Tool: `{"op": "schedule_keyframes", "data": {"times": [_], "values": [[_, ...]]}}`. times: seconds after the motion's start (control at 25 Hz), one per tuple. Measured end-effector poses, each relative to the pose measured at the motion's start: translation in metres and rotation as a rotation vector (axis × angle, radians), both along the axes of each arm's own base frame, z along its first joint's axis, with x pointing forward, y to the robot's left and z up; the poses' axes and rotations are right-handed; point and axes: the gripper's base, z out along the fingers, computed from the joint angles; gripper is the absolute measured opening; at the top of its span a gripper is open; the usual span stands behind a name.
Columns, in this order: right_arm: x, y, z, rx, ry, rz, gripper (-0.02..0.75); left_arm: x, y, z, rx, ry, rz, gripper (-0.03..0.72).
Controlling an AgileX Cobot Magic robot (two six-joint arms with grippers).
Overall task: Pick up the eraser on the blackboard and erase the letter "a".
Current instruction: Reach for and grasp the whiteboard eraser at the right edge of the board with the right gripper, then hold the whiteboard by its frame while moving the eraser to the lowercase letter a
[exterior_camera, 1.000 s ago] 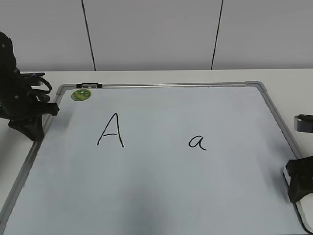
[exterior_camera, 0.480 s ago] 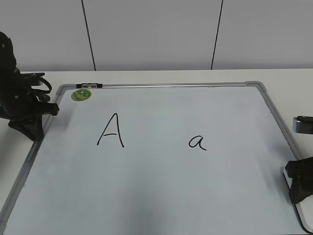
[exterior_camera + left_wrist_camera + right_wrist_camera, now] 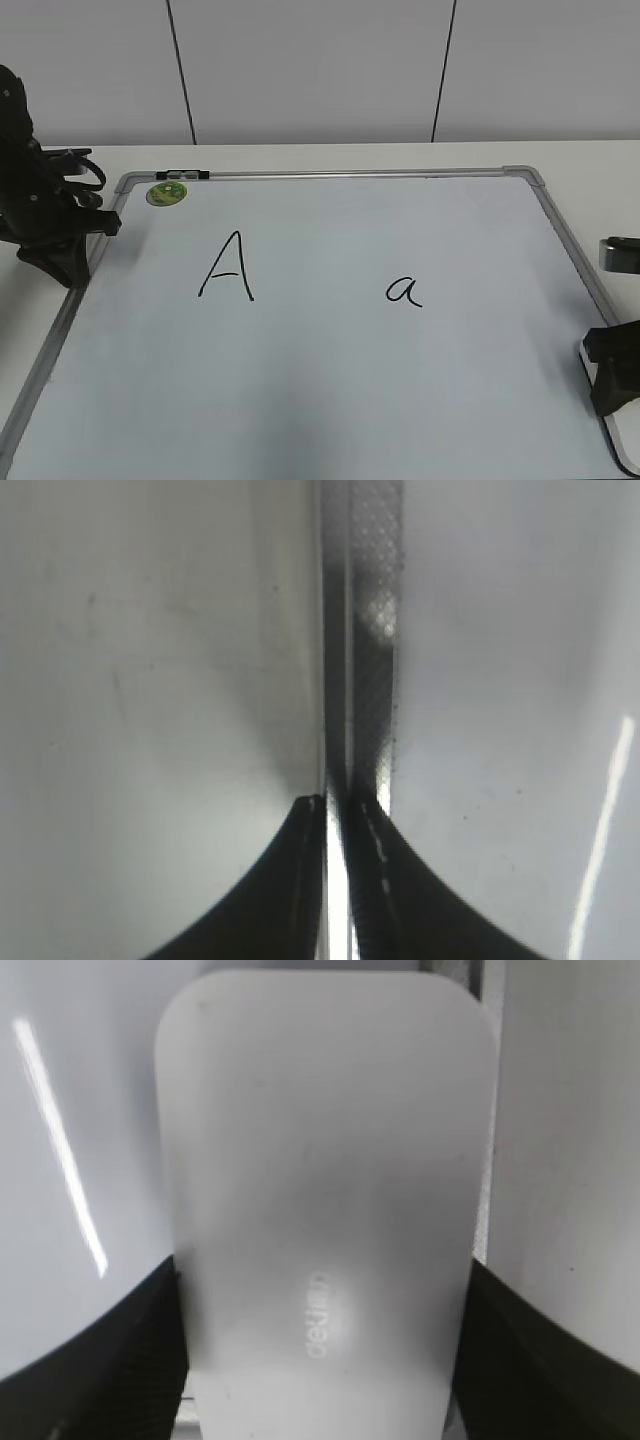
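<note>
The eraser (image 3: 325, 1210), at the blackboard's (image 3: 330, 380) right edge, is flanked by the right gripper (image 3: 612, 380); a firm squeeze is advised before lifting toward the letter "a" (image 3: 405, 291). The left gripper (image 3: 338, 805) is pressed closed, empty.

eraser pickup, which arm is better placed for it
Right. In its wrist view the right pincer already straddles the eraser, one finger on each side, at the board's right edge. The left pincer sits shut over the far left frame.

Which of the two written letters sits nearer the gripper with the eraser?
The small lowercase "a"; the tall capital "A" lies farther from the right gripper.
</note>
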Motion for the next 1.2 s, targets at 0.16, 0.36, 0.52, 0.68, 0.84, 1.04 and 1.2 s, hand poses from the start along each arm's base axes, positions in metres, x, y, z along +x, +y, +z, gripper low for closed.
{"op": "schedule_keyframes", "data": {"times": [0.16,0.36,0.52,0.68,0.84,1.04,1.2], "values": [[0.007,0.001,0.014,0.013,0.046,0.005,0.522,0.000,0.000,0.000,0.000,0.000,0.000,0.055],[0.038,0.015,0.050,0.018,-0.004,0.063,0.522,0.000,0.000,0.000,-0.001,0.000,0.000,0.055],[0.061,0.040,0.060,0.005,0.018,0.154,0.522,0.000,0.000,0.000,-0.001,0.000,0.000,0.055],[0.083,0.063,0.057,-0.005,0.044,0.212,0.522,0.000,0.000,0.000,-0.002,0.000,0.001,0.055],[0.112,0.092,0.043,-0.010,0.042,0.278,0.522,0.000,0.000,0.000,-0.002,0.002,0.001,0.055],[0.141,0.105,0.027,0.005,0.034,0.281,0.522,0.000,0.000,0.000,-0.002,0.002,-0.001,0.060],[0.163,0.112,0.005,0.029,0.044,0.271,0.521,0.000,0.000,0.000,-0.002,0.002,-0.001,0.064]]}}
